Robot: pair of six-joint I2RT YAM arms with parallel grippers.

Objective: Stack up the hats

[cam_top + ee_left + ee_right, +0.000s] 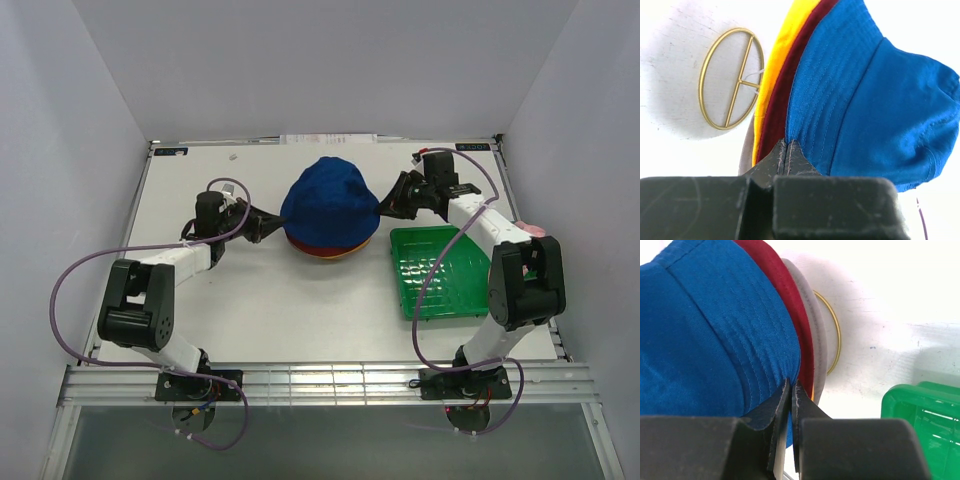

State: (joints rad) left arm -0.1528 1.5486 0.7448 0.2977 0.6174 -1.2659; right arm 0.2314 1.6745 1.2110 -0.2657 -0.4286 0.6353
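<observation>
A blue hat (328, 202) sits on top of a stack in the middle of the table, over a dark red hat (785, 107) and a yellow hat (776, 67). A grey hat brim (818, 327) shows under the dark red one. My left gripper (272, 226) is at the stack's left side, shut on the edge of the blue brim (807, 100). My right gripper (386, 207) is at the stack's right side, its jaws pinched on the blue brim (760, 335). The gold wire stand (731, 79) shows beneath the stack, also in the right wrist view (836, 340).
A green plastic tray (442, 272) lies right of the stack, below my right gripper; its corner shows in the right wrist view (920, 405). Something pink (535, 230) peeks from behind the right arm's elbow. A white paper (330, 138) lies at the table's back edge.
</observation>
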